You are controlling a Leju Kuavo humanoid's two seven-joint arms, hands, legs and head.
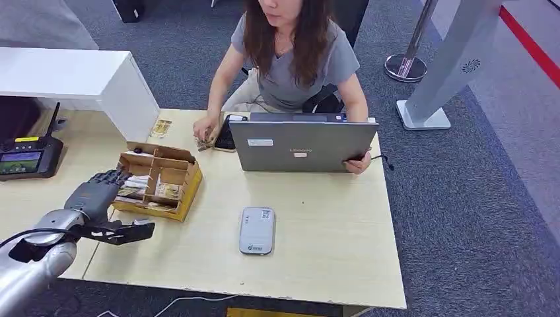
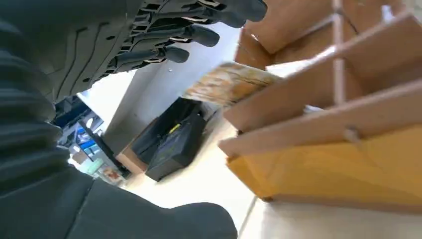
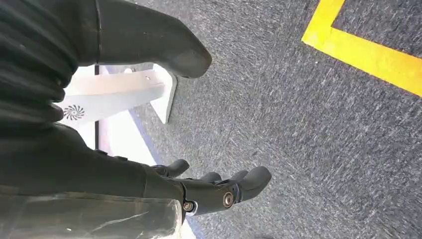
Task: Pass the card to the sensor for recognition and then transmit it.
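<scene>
left robot hand: seen at the lower left of the head view, fingers spread apart and nothing held; fingertips are parked right at the near-left edge of the card box, contact can't really be told

right robot hand: hanging over grey carpet in the right wrist view, fingers loosely apart, nothing in it

card box: a wooden divided box sitting left of centre on the tabletop, with a yellow outer side facing the robot

card: cards are stacked in the box compartments; one patterned card is seen poking up over a divider in the left wrist view, just beyond the fingers

sensor: the grey flat reader is lying lower centre of the frame, well apart from the box

step: judged as still reaching in, no card picked yet

person: seated at the top centre behind a grey laptop, presumably the one the card gets handed to

what could go wrong: the box could get shoved or tipped if the dividers are caught by the fingers; two cards could be pinched at once since they're stacked; a thin card could slip out on the way to the sensor if it's only grabbed by an edge
</scene>
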